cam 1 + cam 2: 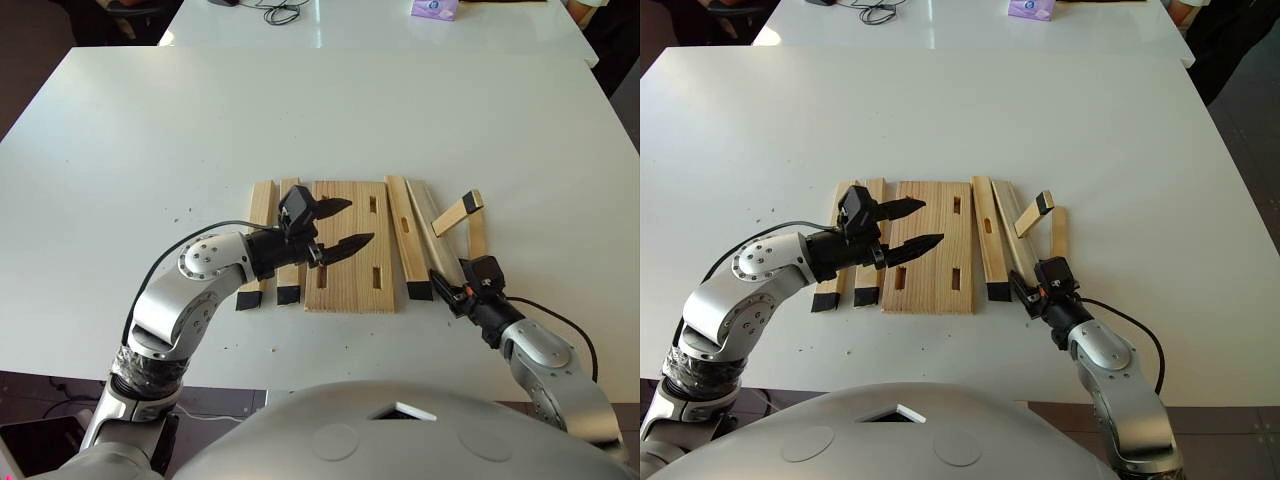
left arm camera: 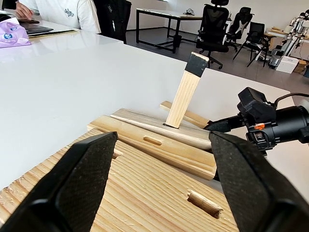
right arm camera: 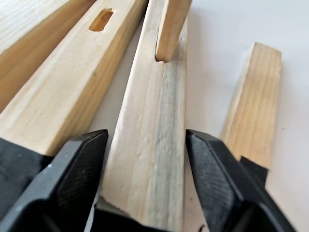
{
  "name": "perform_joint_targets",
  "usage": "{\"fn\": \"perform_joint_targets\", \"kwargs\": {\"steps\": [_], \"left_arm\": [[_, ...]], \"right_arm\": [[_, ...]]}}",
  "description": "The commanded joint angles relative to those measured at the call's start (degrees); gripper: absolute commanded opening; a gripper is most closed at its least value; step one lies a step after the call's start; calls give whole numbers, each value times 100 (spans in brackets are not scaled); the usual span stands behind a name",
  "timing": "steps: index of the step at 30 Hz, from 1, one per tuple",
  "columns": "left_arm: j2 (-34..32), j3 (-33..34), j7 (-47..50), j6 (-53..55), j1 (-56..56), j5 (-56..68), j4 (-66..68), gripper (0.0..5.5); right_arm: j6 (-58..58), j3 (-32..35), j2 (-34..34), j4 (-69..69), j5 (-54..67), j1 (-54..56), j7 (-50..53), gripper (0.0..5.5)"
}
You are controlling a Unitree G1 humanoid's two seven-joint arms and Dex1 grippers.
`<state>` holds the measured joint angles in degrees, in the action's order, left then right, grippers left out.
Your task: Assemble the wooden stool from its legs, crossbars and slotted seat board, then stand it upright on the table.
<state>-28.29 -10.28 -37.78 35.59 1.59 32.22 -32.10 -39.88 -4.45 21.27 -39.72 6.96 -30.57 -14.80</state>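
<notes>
two legs (image 1: 262, 215) are lying flat just left of the left gripper (image 1: 358, 221). its jaws are spreading wide and gripping nothing, hanging over the slotted board (image 1: 350, 275), which is lying flat under them. right of the board, another leg (image 3: 58, 92) is lying just outside the right gripper (image 3: 145, 145). its jaws are standing open, straddling the near end of the last leg (image 3: 149, 111) without closing on it. a crossbar (image 1: 458, 213) is sticking up tilted from that leg beyond the jaws, and a second crossbar (image 1: 478, 235) is lying just right of them.
</notes>
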Motion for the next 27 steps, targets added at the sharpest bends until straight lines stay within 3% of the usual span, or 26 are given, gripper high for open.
{"fn": "perform_joint_targets", "kwargs": {"steps": [1, 12, 23, 27], "left_arm": [[28, -37, 90, 81, -9, -20, -79, 353], [97, -109, 201, 101, -32, -35, -113, 353], [112, -147, 192, 149, 14, -37, -95, 353], [112, -148, 157, 163, 64, -37, -54, 353]], "right_arm": [[-508, 7, 73, -199, 133, 72, -66, 291], [-1351, 392, 64, -111, 453, 695, -109, 291], [-1422, 118, -136, 198, 379, 738, 102, 291], [-1337, 147, -216, 229, 404, 643, 179, 226]]}}
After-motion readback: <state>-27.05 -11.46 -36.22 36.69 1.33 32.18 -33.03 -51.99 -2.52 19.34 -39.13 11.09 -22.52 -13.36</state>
